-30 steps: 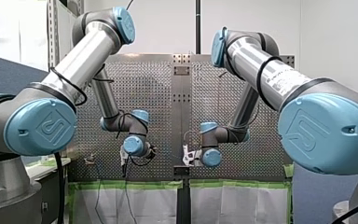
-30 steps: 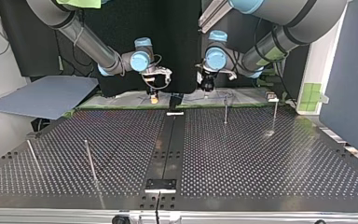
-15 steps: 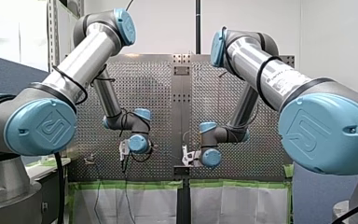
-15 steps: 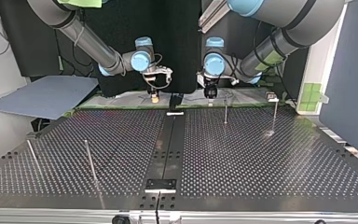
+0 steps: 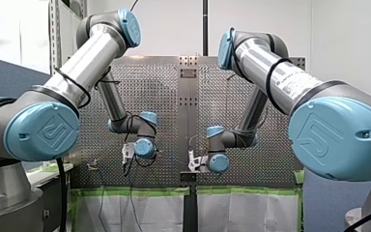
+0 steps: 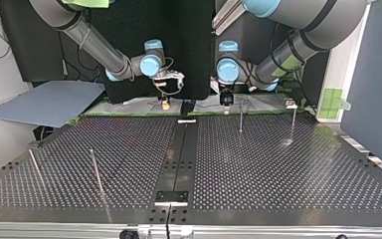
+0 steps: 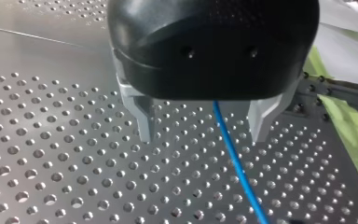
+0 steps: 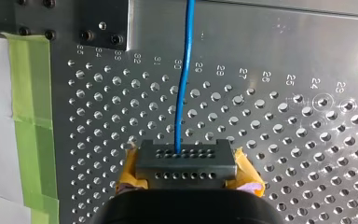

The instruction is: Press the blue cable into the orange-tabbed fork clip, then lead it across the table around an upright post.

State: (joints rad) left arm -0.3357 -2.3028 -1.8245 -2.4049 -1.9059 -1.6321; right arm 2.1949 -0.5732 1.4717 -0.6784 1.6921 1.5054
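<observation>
Silver, hole-dotted table [image 8: 284,140], blue cable [image 8: 182,79], green tape [image 8: 30,116], yellow pads [image 8: 248,172] on my right pincer [image 8: 185,163].

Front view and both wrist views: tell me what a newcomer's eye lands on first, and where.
In the front view, my left arm and my right arm fill both sides, silver tubes with big blue joint caps. In the wrist views the bright blue cable stands out: it runs out ahead from my right gripper and passes between the spread fingers of my left gripper, over the perforated table.
</observation>
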